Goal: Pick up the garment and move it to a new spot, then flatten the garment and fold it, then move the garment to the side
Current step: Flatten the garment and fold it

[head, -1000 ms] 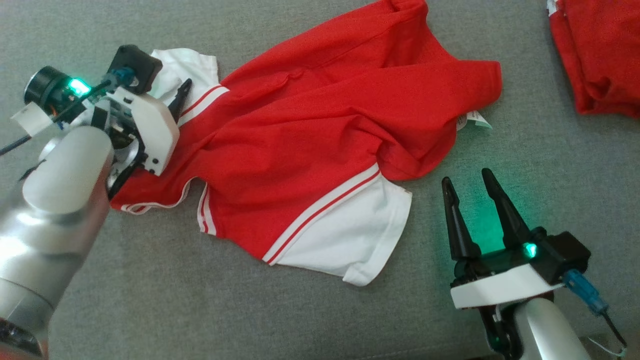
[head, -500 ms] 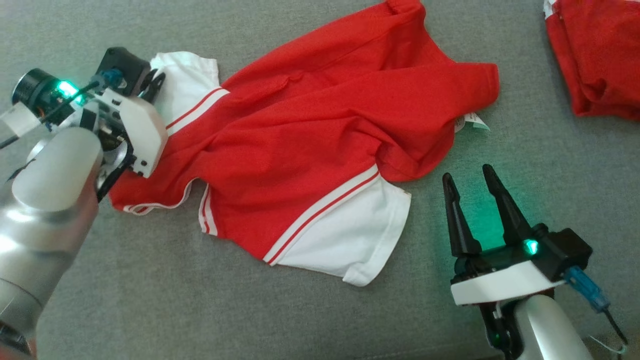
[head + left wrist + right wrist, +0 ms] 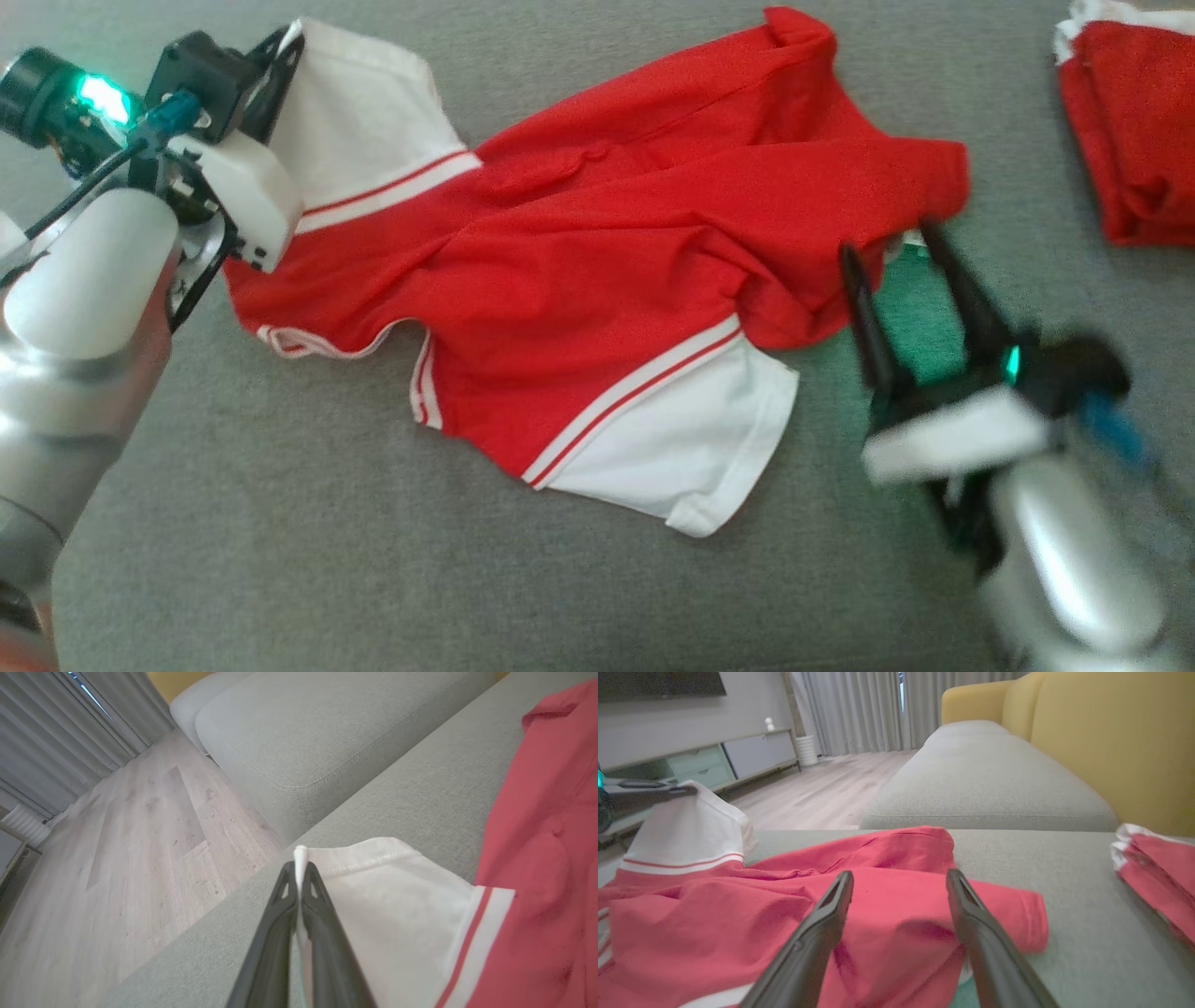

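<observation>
**Left arm stretches the sleeve out as the right arm closes in**

The left gripper (image 3: pixel 296 870) has its fingers pinched tight on the hem of the white sleeve (image 3: pixel 364 121), with a sliver of white cloth poking out above the tips in the left wrist view. Half a second ago that sleeve lay bunched beside the gripper. Now it is drawn up and outward, pulled flat and taut away from the body of the red shirt (image 3: pixel 607 271), and the right wrist view shows it raised clear of the cushion.

The shirt itself lies spread but rumpled across the middle of the grey sofa seat (image 3: pixel 280 523), its other white sleeve (image 3: pixel 681 448) flat on the near side. The head camera has shifted a little, so the small slide of the whole scene is not the cloth moving.

The right gripper (image 3: pixel 887 241) was parked well away near the lower right. Now it is up at the shirt's right hem corner, jaws spread wide and holding nothing, with the red hem in front of its two fingers in the right wrist view. It is blurred in the head view, so I can't say whether the tips touch the fabric.

A folded red garment (image 3: pixel 1134 140) sits apart at the far right.
</observation>
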Available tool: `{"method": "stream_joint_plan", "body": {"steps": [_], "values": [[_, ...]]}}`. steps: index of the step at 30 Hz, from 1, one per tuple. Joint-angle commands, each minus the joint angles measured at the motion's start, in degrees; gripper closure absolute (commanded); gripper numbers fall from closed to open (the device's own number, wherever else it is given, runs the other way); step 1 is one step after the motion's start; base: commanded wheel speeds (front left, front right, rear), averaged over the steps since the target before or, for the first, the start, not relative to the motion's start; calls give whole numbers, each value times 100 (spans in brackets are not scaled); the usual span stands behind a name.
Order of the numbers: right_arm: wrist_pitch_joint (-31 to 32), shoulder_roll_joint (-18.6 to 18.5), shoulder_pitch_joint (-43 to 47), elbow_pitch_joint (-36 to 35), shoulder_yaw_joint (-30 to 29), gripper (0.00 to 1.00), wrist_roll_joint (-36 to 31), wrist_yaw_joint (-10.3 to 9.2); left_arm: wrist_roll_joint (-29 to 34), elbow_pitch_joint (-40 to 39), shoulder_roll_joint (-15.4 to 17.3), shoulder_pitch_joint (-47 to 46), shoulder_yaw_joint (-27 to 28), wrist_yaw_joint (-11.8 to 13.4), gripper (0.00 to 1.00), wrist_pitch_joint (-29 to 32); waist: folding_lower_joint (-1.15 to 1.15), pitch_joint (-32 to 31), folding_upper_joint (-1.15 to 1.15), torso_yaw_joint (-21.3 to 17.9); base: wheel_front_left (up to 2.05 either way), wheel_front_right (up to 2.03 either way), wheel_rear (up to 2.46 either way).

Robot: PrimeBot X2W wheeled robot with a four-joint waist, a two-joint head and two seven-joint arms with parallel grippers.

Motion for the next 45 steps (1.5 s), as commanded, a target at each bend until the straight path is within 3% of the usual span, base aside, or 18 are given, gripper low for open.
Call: {"method": "stream_joint_plan", "body": {"steps": [1, 7, 13, 24, 33, 34, 35, 36, 37, 38, 39, 45], "values": [[167, -146, -402, -52, 133, 0, 74, -4, 35, -114, 267, -341, 206, 72, 100, -84, 0, 39, 0, 71, 0, 0, 0], [1844, -714, -1993, 966, 120, 0, 901, -4, 178, -134, 246, -490, 175, 289, 100, -249, 0, 204, 0, 349, 0, 0, 0], [2552, -999, -2927, 1690, 482, 0, 2050, -4, 213, -44, 304, -546, 173, 403, 100, -337, 0, 369, 0, 564, 0, 0, 0], [2536, -1613, -3648, 2585, 1266, 0, 3410, -4, 190, -1, 351, -639, 174, 516, 100, -421, 0, 658, 0, 828, 0, 0, 0], [2318, -1847, -3912, 2819, 1879, 0, 4180, -4, 152, 29, 267, -676, 132, 521, 100, -495, 0, 765, 0, 916, 0, 0, 0], [2267, -1869, -3933, 2825, 1953, 13, 4227, -4, 148, 44, 259, -674, 125, 517, 100, -505, 0, 764, 0, 917, 0, 0, 0], [2207, -1893, -3955, 2829, 2026, 51, 4265, -4, 145, 59, 252, -671, 117, 513, 100, -514, 0, 759, 0, 917, 0, 0, 0], [2207, -1893, -3955, 2829, 2026, 51, 4265, -4, 145, 59, 252, -671, 117, 513, 100, -514, 0, 759, 0, 917, 0, 0, 0], [2151, -1917, -3974, 2833, 2101, 67, 4300, -4, 142, 74, 244, -666, 107, 512, 100, -520, 0, 748, 0, 916, 0, 0, 0], [2104, -1940, -3988, 2840, 2171, 91, 4342, -4, 139, 92, 238, -657, 98, 509, 100, -527, 0, 729, 0, 911, 0, 0, 0], [2066, -1966, -4001, 2849, 2241, 100, 4392, -4, 134, 116, 238, -651, 90, 500, 100, -534, 0, 708, 0, 903, 0, 0, 0], [1769, -2142, -4095, 2842, 2583, 100, 4660, -4, 166, 219, 267, -648, 35, 508, 100, -668, 0, 502, 0, 831, 0, 0, 0]]}}
